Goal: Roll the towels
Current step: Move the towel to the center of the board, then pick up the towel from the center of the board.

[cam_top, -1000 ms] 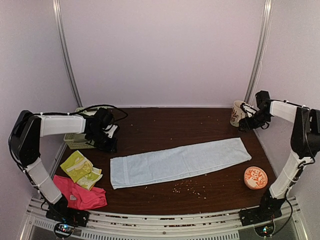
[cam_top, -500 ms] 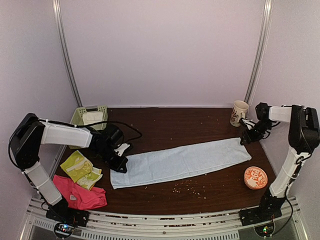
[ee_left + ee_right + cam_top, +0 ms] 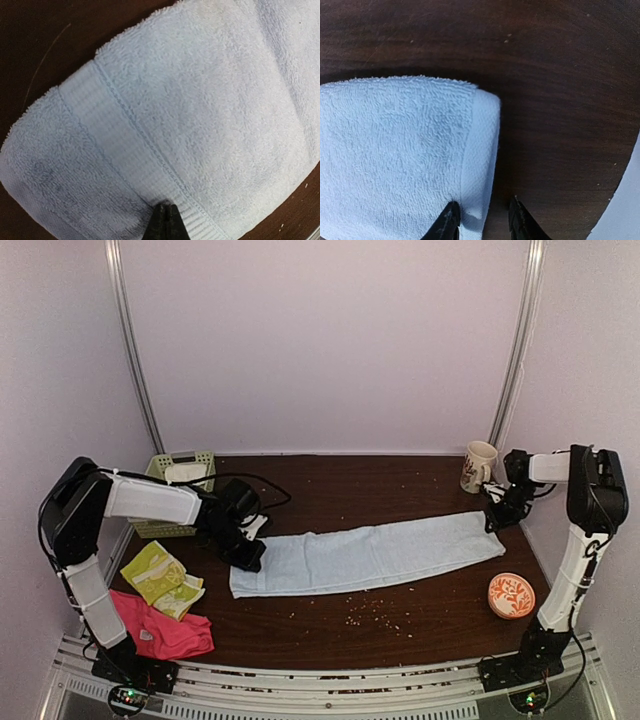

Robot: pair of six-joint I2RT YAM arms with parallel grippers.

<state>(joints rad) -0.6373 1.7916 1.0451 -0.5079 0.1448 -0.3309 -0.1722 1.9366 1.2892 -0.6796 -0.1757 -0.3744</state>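
Note:
A pale blue towel (image 3: 370,555), folded into a long strip, lies across the dark table. My left gripper (image 3: 250,552) is at its left end. In the left wrist view its tips (image 3: 167,212) are shut together, pinching the puckered hem of the towel (image 3: 190,100). My right gripper (image 3: 497,512) is low at the strip's right end. Its jaws (image 3: 482,217) stand apart, one finger on the terry (image 3: 395,150), the other over bare wood, with the hem between them. A yellow-green towel (image 3: 160,575) and a hot-pink towel (image 3: 160,630) lie at the front left.
A pale green basket (image 3: 158,468) with a cream-white cloth (image 3: 185,475) stands at the back left. A mug (image 3: 478,466) sits close behind the right gripper. An orange patterned bowl (image 3: 511,595) is at the front right. Crumbs (image 3: 375,612) lie in front of the towel.
My left gripper moved right from the basket to the towel's left end and shut on it, shifting that end slightly right. My right gripper dropped from the mug to the right end, jaws narrowing.

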